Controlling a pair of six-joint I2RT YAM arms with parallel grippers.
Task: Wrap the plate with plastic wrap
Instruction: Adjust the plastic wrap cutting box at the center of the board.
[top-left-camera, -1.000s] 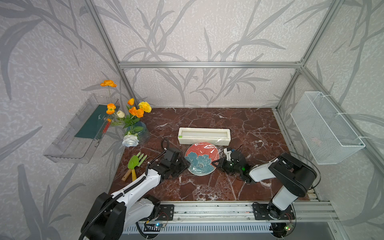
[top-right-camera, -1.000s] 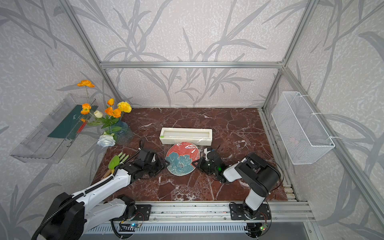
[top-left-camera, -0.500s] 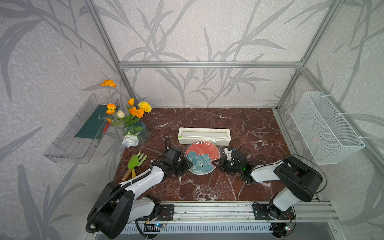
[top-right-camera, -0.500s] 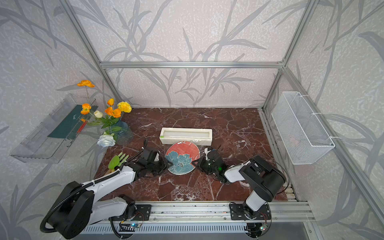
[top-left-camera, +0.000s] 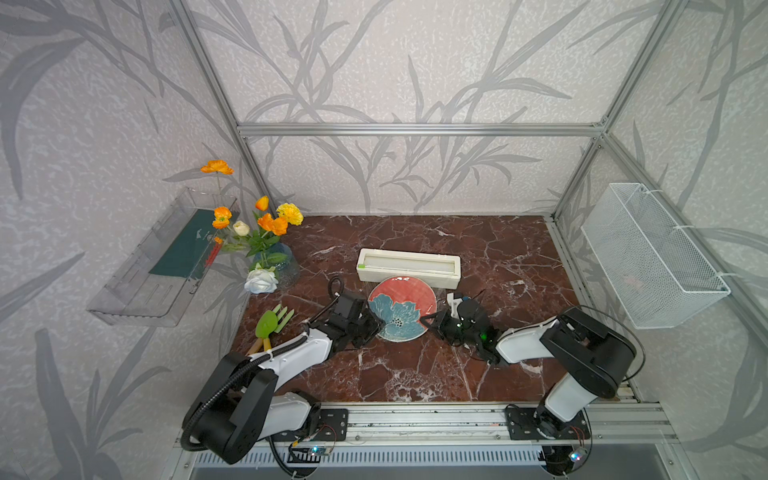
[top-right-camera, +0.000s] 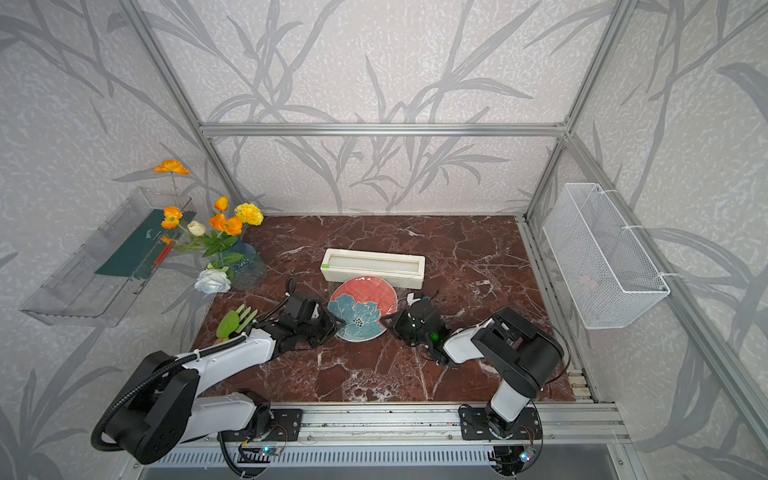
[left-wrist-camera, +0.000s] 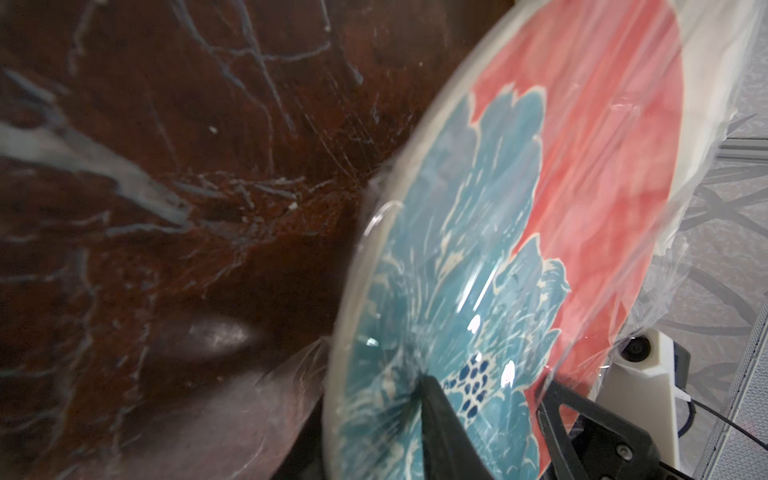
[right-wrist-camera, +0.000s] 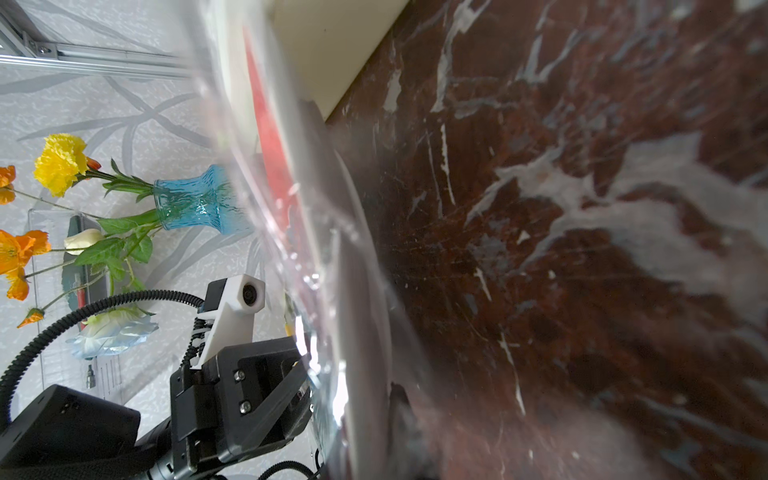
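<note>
Edged the left pincer (top-left-camera: 374, 326) closer onto the left rim of the plate (top-left-camera: 402, 309) since a second ago. Straddles it now, one finger (left-wrist-camera: 440, 424) over the filmed flower, the other hidden; cannot tell whether clamped. Pinches the right rim with the right pincer (top-left-camera: 426, 322), pressed together. Seems to be tucking the plastic wrap (left-wrist-camera: 602, 174) under the edges; calls next for a firm pinch and a fold beneath. Sits mid-table (top-left-camera: 415, 374), coral and teal under creased gloss, before the cream box (top-left-camera: 409, 268).

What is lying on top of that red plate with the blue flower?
A clear, crinkly plastic wrap lies over the plate, covering its painted face; it shows best in the left wrist view. Whether the film tucks beneath the rim is hidden.
</note>
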